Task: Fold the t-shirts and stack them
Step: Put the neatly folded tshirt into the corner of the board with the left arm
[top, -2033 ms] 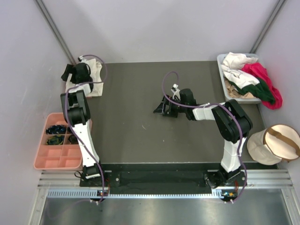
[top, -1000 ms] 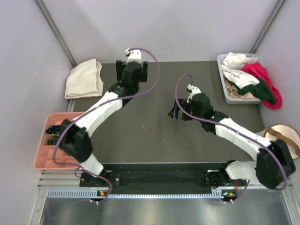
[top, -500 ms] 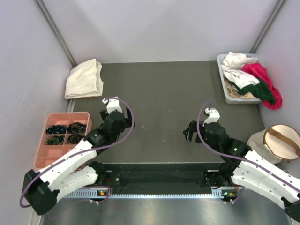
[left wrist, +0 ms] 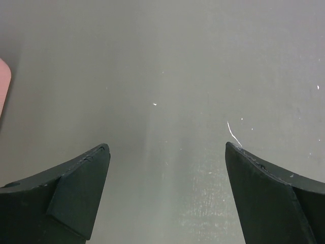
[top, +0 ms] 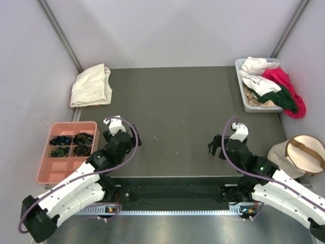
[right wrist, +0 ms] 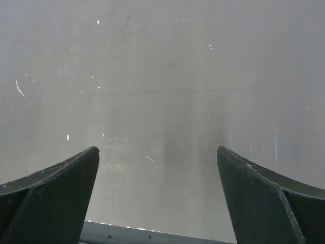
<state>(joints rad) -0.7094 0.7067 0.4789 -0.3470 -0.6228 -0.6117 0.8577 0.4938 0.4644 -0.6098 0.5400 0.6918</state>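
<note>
top external: left end effector and right end effector both wide open, holding nothing; folded cream t-shirt far ahead-left of the left one, probably the stack base.

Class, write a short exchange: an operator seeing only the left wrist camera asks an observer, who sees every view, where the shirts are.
Operator: Below the left gripper I see only bare table. Where are the shirts?
Observer: A folded cream shirt lies at the table's far left corner.
Operator: Any others?
Observer: A heap of loose shirts fills the grey bin at the far right corner.
</note>
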